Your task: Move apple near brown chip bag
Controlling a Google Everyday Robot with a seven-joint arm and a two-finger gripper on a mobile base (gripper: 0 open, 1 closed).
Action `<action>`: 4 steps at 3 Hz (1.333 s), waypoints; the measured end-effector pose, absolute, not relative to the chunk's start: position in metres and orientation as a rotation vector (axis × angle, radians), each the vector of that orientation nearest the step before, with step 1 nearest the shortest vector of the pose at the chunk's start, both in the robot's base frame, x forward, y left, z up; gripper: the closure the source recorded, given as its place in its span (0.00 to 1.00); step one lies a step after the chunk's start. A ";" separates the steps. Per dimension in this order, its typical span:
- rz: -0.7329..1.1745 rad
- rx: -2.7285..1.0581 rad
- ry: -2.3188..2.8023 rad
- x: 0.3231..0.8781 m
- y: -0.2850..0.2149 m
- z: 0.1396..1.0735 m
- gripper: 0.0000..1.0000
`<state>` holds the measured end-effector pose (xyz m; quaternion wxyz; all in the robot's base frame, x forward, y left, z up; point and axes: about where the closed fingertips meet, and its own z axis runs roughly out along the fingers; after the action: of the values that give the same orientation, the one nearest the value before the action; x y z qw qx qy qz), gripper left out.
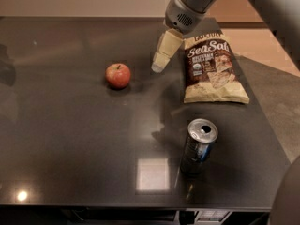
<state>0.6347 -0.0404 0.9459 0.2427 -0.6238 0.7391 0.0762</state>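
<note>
Camera view: the gripper [158, 65] hangs above the table [70, 139], between the apple [117, 75] and the brown chip bag [213, 67]. You cannot tell its opening; it holds nothing. The apple sits near, toward the picture's left.

Drink can [199, 146]: silver-blue, upright, on dark glossy table [70, 125] nr front-right edge. Square light reflection [152, 174] on tabletop just left of can, slightly fwd; small glint [21, 195] far left of can, nr front edge. Grey floor [276, 88] right of can, beyond table. Gripper [158, 68] hangs over table, behind can & to its left.
</note>
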 end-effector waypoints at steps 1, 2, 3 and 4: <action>0.264 -1.686 2.023 0.658 -0.009 0.923 0.00; 0.296 -1.697 2.023 0.671 0.017 0.904 0.00; 0.303 -1.722 2.031 0.681 0.033 0.888 0.00; 0.296 -1.749 2.043 0.688 0.042 0.875 0.00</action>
<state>0.6877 0.0420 0.8750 0.2161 -0.6312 0.7373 0.1067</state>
